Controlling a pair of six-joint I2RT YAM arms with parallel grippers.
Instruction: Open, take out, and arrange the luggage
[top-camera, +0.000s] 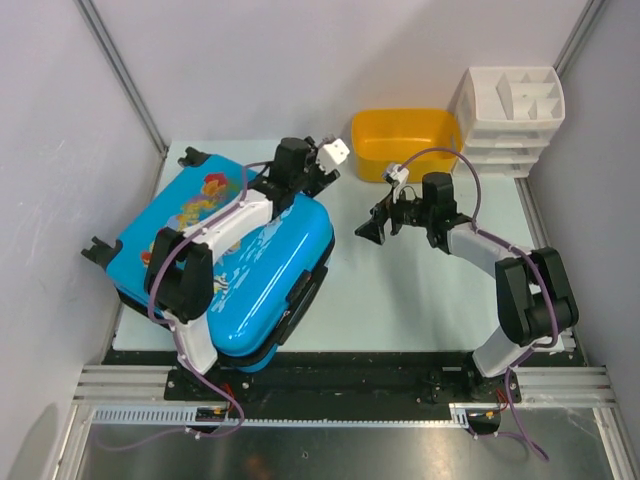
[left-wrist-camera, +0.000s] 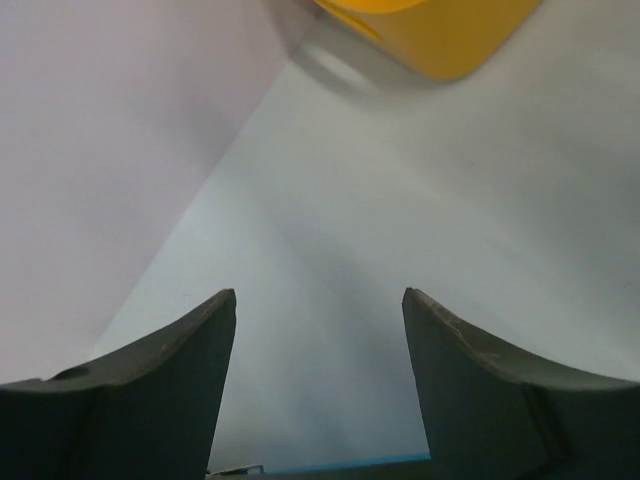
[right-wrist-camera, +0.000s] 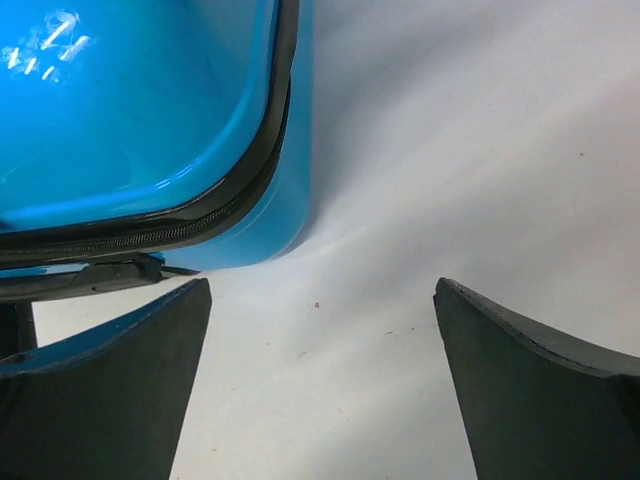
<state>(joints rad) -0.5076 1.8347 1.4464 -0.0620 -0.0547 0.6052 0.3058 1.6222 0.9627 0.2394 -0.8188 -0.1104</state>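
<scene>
Glossy blue hard-shell luggage (top-camera: 292, 248), rounded corners.

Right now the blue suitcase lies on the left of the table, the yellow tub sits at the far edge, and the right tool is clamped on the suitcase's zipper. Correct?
Not quite: the right tool is open and empty, just short of the suitcase, as the right wrist view shows. The rest holds.

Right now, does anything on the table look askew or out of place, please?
The bright-blue hard-shell suitcase lies turned askew to the table, its near corner seeming to overhang the black front rail; nothing looks spilled or damaged.
</scene>
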